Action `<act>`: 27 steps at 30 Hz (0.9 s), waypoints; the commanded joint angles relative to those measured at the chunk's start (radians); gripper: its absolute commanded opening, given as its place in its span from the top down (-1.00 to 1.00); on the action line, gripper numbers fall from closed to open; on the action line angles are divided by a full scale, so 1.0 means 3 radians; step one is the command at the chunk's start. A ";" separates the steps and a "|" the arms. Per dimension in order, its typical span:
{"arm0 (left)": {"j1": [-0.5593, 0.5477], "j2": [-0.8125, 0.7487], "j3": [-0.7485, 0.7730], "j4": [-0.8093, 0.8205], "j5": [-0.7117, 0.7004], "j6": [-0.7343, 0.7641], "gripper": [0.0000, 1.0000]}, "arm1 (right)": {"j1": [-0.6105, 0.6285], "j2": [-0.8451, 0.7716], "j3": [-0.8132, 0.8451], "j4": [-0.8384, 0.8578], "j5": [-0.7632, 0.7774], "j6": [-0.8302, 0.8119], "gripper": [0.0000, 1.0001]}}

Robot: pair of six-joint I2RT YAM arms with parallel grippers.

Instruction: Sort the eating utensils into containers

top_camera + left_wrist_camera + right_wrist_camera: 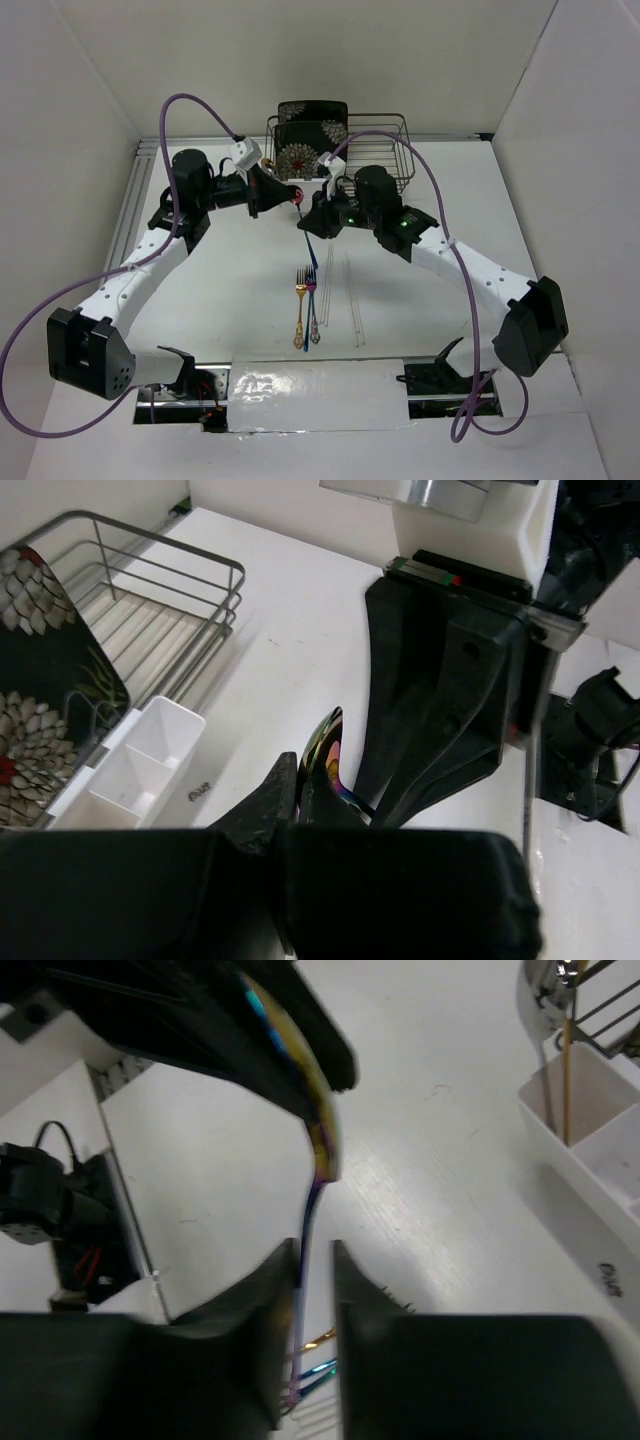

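Upper centre, the left gripper (pixel 292 196) pinches the bowl of the iridescent spoon (pixel 327 755); the right gripper (pixel 312 1258) stands slightly spread around its handle.

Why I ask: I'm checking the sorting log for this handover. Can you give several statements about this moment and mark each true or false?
1. The left pincer grips the iridescent spoon by its bowl. True.
2. The white caddy holds nothing. False: a gold utensil stands in one compartment.
3. The right pincer straddles the spoon's handle. True.
4. The chopsticks stand in the caddy. False: they lie on the table, right of the gold fork.
5. The floral plates lie flat on the table. False: they stand in the wire rack.
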 commanded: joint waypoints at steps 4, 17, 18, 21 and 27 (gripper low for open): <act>-0.0012 -0.0078 0.0023 0.0211 0.0265 -0.0001 1.00 | -0.0008 0.0033 0.0168 0.0224 0.0154 -0.0064 1.00; 0.0177 -0.0282 0.0549 -0.0790 -0.1247 -0.0587 -0.99 | -0.0238 0.0411 0.0418 0.0964 0.0425 -0.0427 1.00; 0.0298 -0.0343 0.0585 -0.0974 -0.1456 -0.0685 -0.99 | -0.0269 0.0462 0.0419 0.1077 0.0395 -0.0442 1.00; 0.0478 -0.0471 0.0550 -0.1062 -0.1666 -0.0854 -1.00 | -0.0325 0.0717 0.0663 0.1307 0.0226 -0.0473 1.00; 0.0856 -0.0854 0.0182 -0.1195 -0.1683 -0.1110 -1.00 | -0.0397 0.1316 0.1211 0.1415 -0.0040 -0.0555 1.00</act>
